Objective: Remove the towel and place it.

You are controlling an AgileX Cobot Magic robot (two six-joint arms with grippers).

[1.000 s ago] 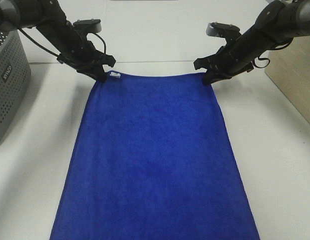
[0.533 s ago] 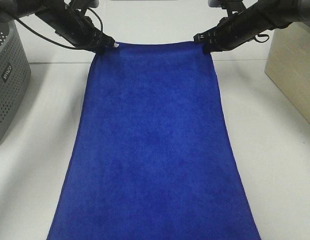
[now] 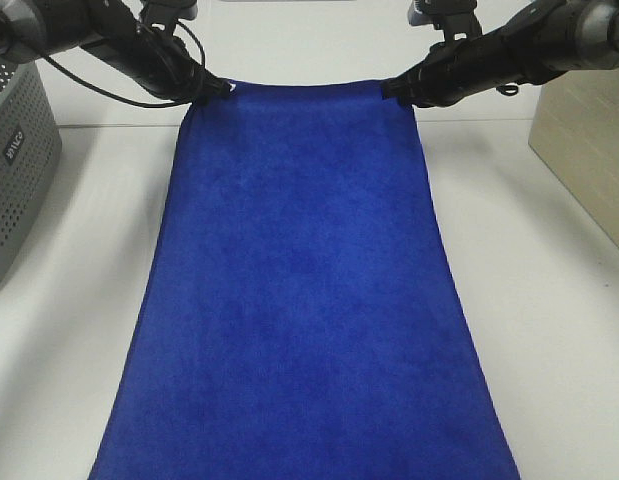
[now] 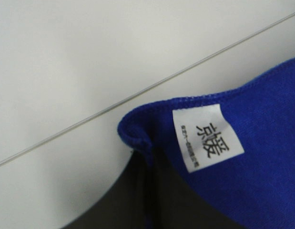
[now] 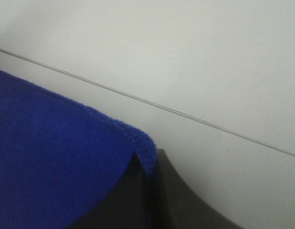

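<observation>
Exterior high view is showing the towel (image 3: 304,300) hanging from 12 toward 6 o'clock over the white surface (image 3: 549,300). Left gripper (image 3: 214,88) and right gripper (image 3: 399,90) are each pinching a top corner, jaws clenched on plush pile. Lifting evenly should be keeping it taut; the white tag (image 4: 208,137) is sitting beside the left jaws.

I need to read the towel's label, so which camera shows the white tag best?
The left wrist view: the white tag is in plain view near the towel corner, its print sharp. The exterior high view shows it only as a tiny white speck by the left gripper. The right wrist view shows no tag.
</observation>
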